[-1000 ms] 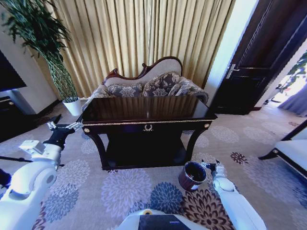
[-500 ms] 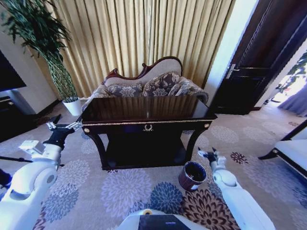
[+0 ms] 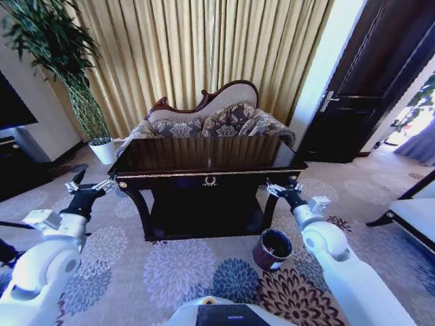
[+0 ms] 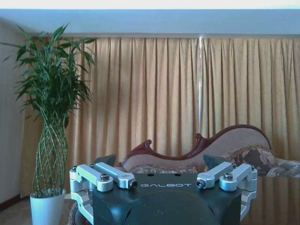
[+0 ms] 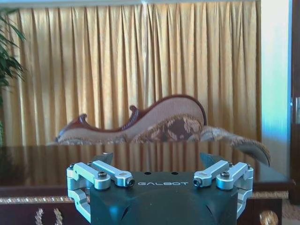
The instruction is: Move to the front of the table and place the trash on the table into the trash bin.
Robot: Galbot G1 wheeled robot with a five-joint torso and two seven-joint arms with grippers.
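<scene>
Grippers raised at both table corners, bin on the carpet

Table (image 3: 204, 155) stands straight ahead in the head view, dark and glossy, its gold-trimmed front edge facing the robot and the curtain mirrored in its top. No bottle, box or paper wad can be made out on that surface. The trash bin (image 3: 272, 248) sits upright on the flowered carpet (image 3: 177, 268), just in front of the table's right front leg, its black inside facing up.

The left gripper (image 3: 90, 182) hovers beside the table's left front corner, fingers spread wide with nothing between them; in the left wrist view the same gripper (image 4: 164, 168) shows both fingers parted and empty, with a potted plant (image 4: 51, 117) and a sofa (image 4: 201, 152) beyond it. The right gripper (image 3: 284, 186) hangs near the table's right front corner, above and behind the bin. In the right wrist view this gripper (image 5: 159, 166) is likewise open and empty, pointing across the tabletop toward the sofa and the curtain (image 5: 140, 65).
</scene>
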